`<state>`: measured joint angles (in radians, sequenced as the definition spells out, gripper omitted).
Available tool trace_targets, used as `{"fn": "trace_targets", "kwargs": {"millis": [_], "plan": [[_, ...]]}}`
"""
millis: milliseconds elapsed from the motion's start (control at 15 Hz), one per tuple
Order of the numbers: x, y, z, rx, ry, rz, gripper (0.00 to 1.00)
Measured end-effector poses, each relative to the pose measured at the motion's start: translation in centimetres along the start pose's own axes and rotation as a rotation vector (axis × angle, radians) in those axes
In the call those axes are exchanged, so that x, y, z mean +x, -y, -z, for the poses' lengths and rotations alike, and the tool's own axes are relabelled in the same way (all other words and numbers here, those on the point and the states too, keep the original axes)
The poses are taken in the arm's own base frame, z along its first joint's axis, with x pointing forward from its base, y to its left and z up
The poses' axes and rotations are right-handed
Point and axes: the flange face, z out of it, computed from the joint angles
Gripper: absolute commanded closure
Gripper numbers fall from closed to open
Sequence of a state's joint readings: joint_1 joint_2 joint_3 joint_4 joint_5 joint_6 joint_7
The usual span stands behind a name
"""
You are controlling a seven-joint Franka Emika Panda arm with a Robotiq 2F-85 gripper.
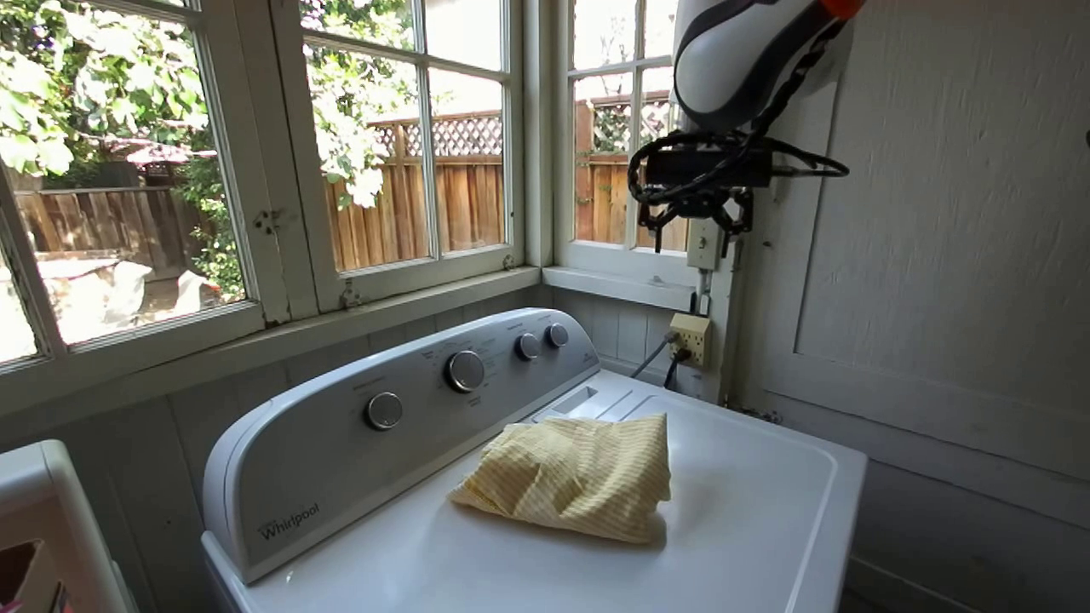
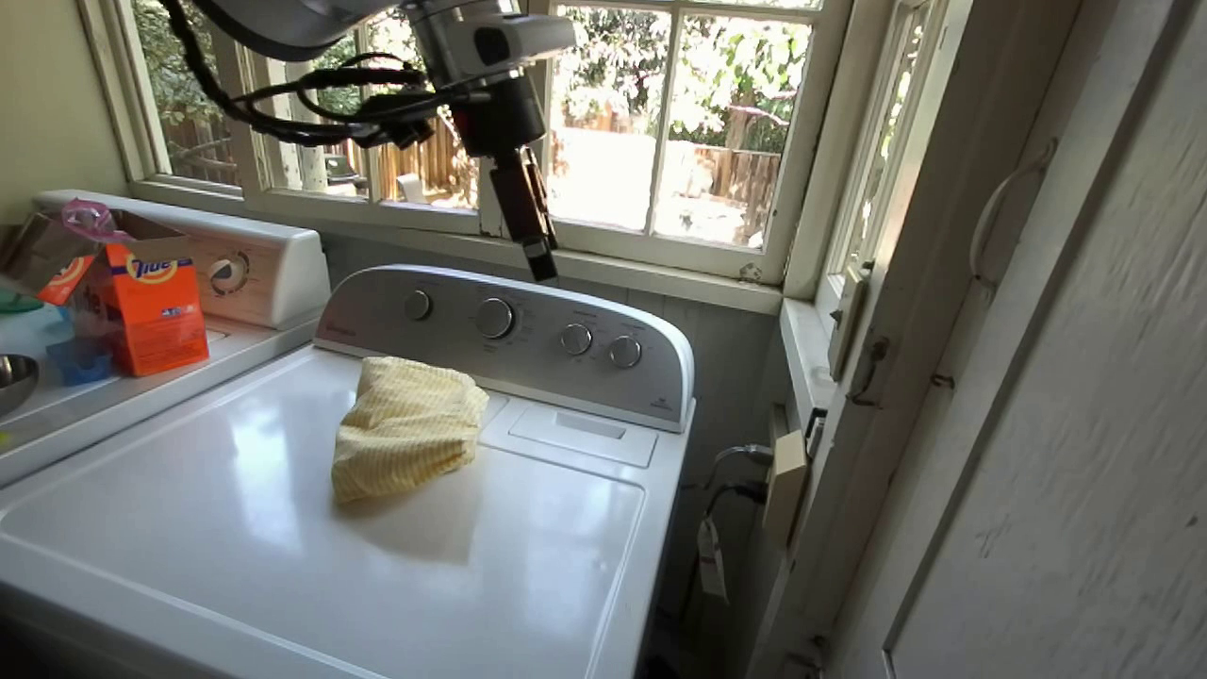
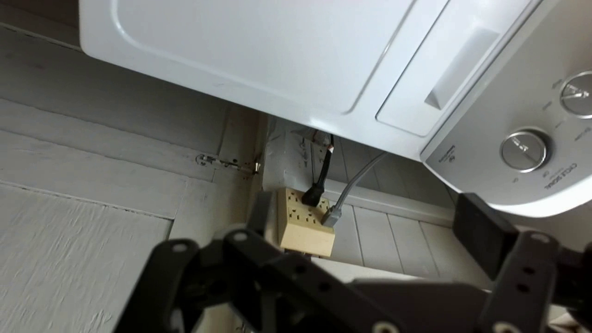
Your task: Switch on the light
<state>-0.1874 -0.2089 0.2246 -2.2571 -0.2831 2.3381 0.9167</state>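
The gripper [image 1: 691,247] hangs pointing down in midair at the end of the Franka arm [image 1: 741,77], its two fingers [image 1: 657,240] spread well apart; the wrist view shows the same wide gap btwn 'em. The light switch [image 1: 702,249], a small cream surface-mount box, is up on the trim [image 1: 726,340] btwn the corner window [image 1: 562,170] & the wht door [image 1: 945,255]. In an exterior view I see it btwn the fingers but behind them; in an exterior view the switch box [image 2: 848,321] is nearly edge-on to me, & the gripper's well apart from it, over toward the control panel [image 2: 533,354] of the Whirlpool laundry machine [image 2: 547,556]. Can't tell if it's flipped up or down, too small from here.

Just below the switch there's a cream multi-outlet box [image 3: 307,236] w/ a blk plug [image 3: 314,195] & a gray plug [image 3: 331,216] in it; both cords [image 3: 358,176] run off past the machine's edge. On the machine's wht top a yellow-striped cloth [image 1: 579,477] lies bunched up, clear in both exterior views, & the panel behind it has 4 round gray knobs [image 1: 465,372].

Alongside stands a 2nd wht machine [image 2: 292,269] w/ an open orange Tide box [image 2: 156,321] on top, plus some blue plastic [image 2: 83,362] & part of a metal bowl [image 2: 17,382]. The door's got a curved pull handle [image 2: 983,224]. Thru the windows: sunlit leaves [image 1: 111,85] & a wood fence [image 1: 468,204].
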Motion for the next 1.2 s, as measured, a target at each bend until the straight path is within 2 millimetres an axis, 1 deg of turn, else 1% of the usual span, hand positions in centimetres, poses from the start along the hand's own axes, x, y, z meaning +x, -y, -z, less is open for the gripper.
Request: {"fn": "trace_targets", "kwargs": {"millis": [333, 733, 800, 933, 1200], "plan": [[5.5, 1.1, -0.9, -0.018, -0.069, -0.078, 0.00], [10.8, 1.8, -1.9, -0.049, -0.172, -0.149, 0.00], [11.5, 1.9, -2.1, -0.050, -0.180, -0.157, 0.00], [12.0, 2.2, -2.3, -0.050, -0.184, -0.162, 0.00], [11.9, 2.4, -2.3, -0.048, -0.185, -0.164, 0.00]]}}
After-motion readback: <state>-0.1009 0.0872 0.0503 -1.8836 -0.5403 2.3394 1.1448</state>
